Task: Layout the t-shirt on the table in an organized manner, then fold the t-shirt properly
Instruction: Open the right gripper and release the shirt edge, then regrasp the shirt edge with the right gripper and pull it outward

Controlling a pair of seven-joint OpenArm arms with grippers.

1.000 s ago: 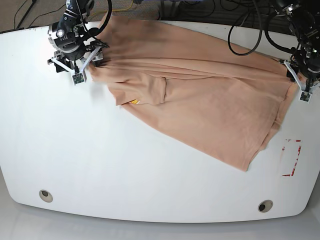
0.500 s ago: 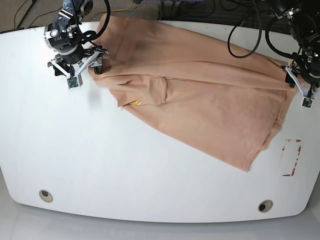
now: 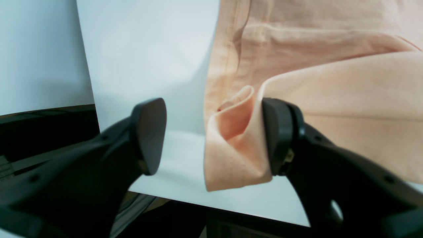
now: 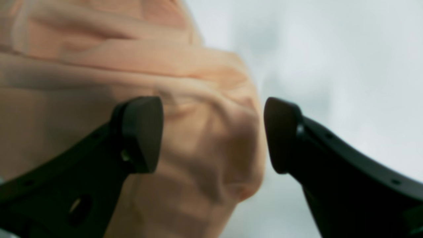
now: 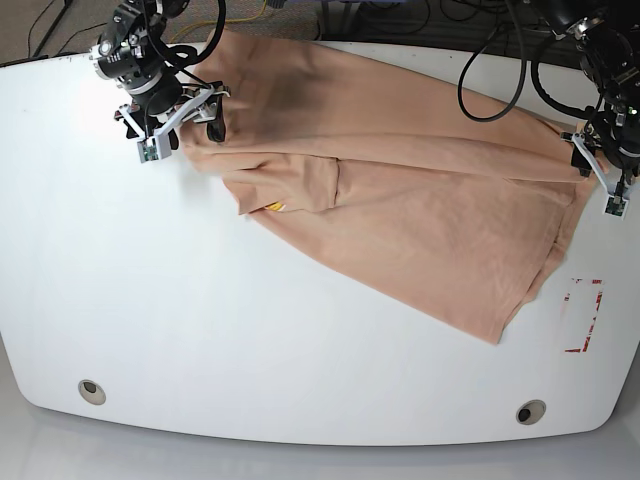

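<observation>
The peach t-shirt lies spread across the far half of the white table, with a bit of yellow print showing under a fold. My right gripper is at the shirt's far left corner. In the right wrist view it is open, with a blurred bunch of cloth between the fingers. My left gripper is at the shirt's right edge. In the left wrist view it is open, and a folded hem corner rests against the right finger.
A red-marked rectangle is on the table at the right, below the shirt. Two grommet holes sit near the front edge. Black cables hang behind the far edge. The table's edge shows just beneath the left gripper.
The arm at the base view's left has moved toward the far edge and turned, and the shirt's left corner has shifted with it. The arm at the right has hardly moved.
</observation>
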